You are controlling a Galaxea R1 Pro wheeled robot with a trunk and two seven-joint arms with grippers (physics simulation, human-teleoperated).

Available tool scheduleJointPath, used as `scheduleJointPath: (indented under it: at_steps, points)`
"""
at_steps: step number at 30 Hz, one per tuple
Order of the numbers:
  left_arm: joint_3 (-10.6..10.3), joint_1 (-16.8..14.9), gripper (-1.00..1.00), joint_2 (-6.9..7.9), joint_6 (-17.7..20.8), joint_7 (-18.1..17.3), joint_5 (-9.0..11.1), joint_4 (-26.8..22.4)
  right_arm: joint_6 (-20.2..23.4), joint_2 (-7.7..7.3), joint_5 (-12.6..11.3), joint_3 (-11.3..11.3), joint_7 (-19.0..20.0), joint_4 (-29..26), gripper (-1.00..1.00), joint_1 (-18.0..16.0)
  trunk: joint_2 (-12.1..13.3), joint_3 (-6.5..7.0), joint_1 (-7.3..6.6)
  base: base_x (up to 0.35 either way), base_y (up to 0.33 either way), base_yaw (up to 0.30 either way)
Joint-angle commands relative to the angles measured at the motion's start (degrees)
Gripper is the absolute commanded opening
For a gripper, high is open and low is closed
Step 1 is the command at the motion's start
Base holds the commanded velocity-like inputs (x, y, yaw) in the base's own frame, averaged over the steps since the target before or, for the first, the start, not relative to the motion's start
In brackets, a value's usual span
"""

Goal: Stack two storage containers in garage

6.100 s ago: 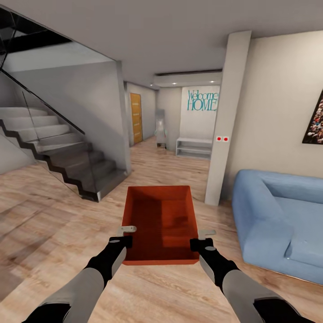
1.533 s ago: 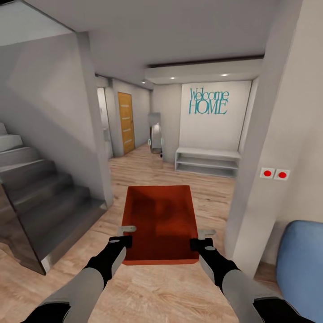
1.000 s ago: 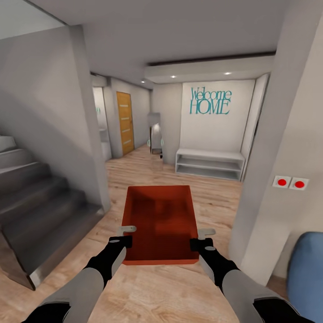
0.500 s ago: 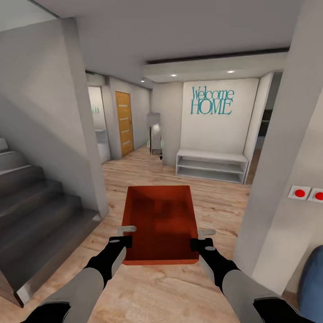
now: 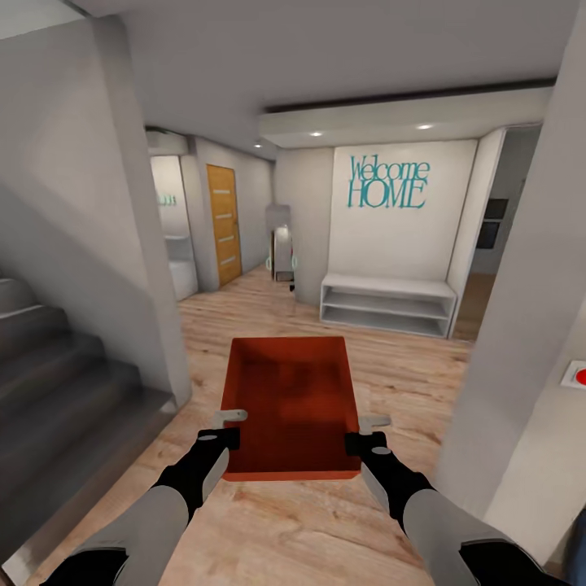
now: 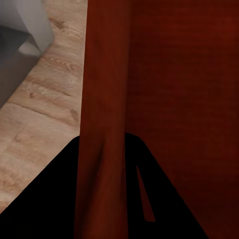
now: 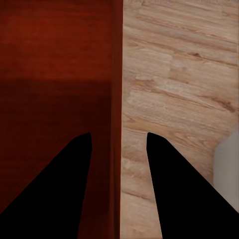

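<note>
One orange storage container [image 5: 291, 404] is up in the air out front, left end effector [image 5: 230, 426] pinching a side wall and right end effector [image 5: 366, 431] open around the other. Looks light but thin-walled, so a rim grip probably flexes. Hallway floor [image 5: 391, 374] below.

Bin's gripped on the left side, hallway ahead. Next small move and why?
Probably keep rolling straight ahead down the wood-plank hallway floor, holding the grip unchanged. The left end effector pinches one side wall and the right end effector's open fingers straddle the other side wall of the storage container, which rides level. The floor here is light wood, not garage concrete, and the stairs and pillar leave an open lane between.
</note>
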Motion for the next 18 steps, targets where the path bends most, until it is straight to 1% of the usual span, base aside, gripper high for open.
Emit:
scheduleJointPath:
  at_steps: [1,18]
  points:
    - [0.3,0.0,-1.0,-0.11,-2.7,-0.1,-0.3,-0.2,0.1,0.43,-0.7,-0.2,0.0,0.2,-1.0,0.0,0.0,-0.02,0.05,0.322,0.0,0.0]
    - [0.3,0.0,-1.0,-0.11,-2.7,-0.1,-0.3,-0.3,0.1,0.34,-0.7,-0.3,0.1,0.2,-1.0,0.0,0.0,-0.02,0.05,0.322,0.0,0.0]
